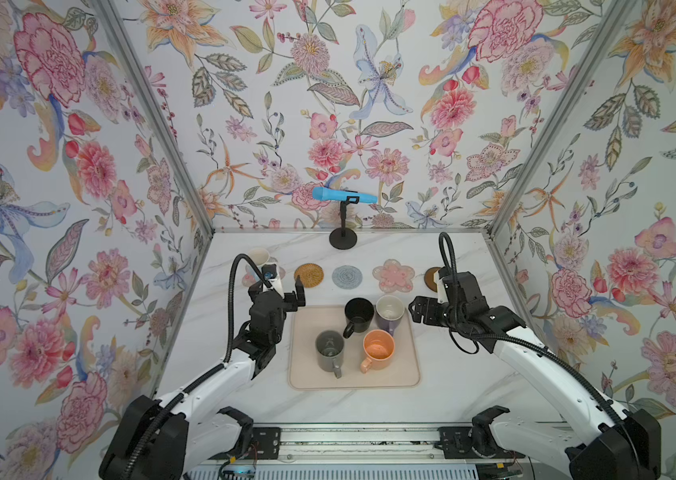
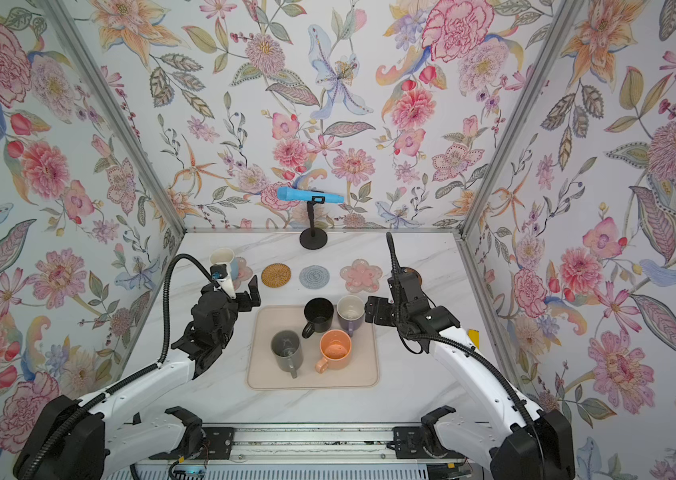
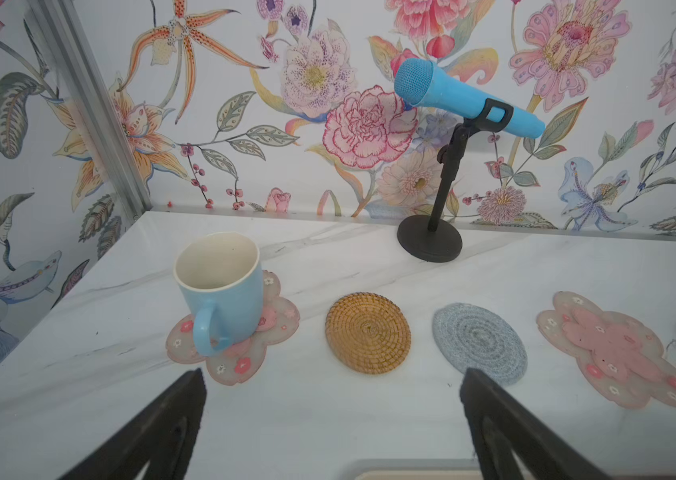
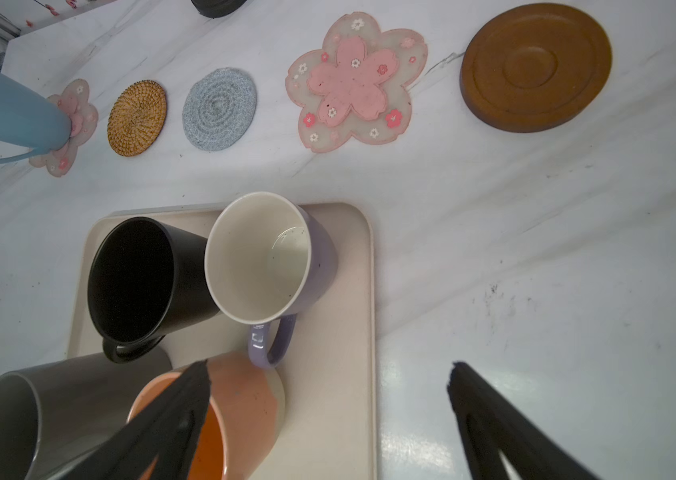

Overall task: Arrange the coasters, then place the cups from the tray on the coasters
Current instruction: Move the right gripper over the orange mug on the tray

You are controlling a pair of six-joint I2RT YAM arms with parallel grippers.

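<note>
left end effector (image 3: 333, 376), right end effector (image 4: 330, 366) spread empty; glossy blue mug (image 3: 224, 299) tops translucent flower coaster (image 3: 284, 318).

- White marble-look tabletop (image 1: 444, 374), grey veining, faint dark scuffs on the right side.
- Black stand (image 1: 344, 240), round base flat on the tabletop, mid-back, just in front of the rear wall.
- Blue microphone (image 1: 344, 195) clipped in the stand's holder, mesh head pointing left in both top views.
- Floral wallpaper (image 1: 328, 83) on rear and both side walls.
- Aluminium corner posts (image 1: 153, 116) at the wall joins.
- Metal rail (image 1: 352, 436) along the near edge.
</note>
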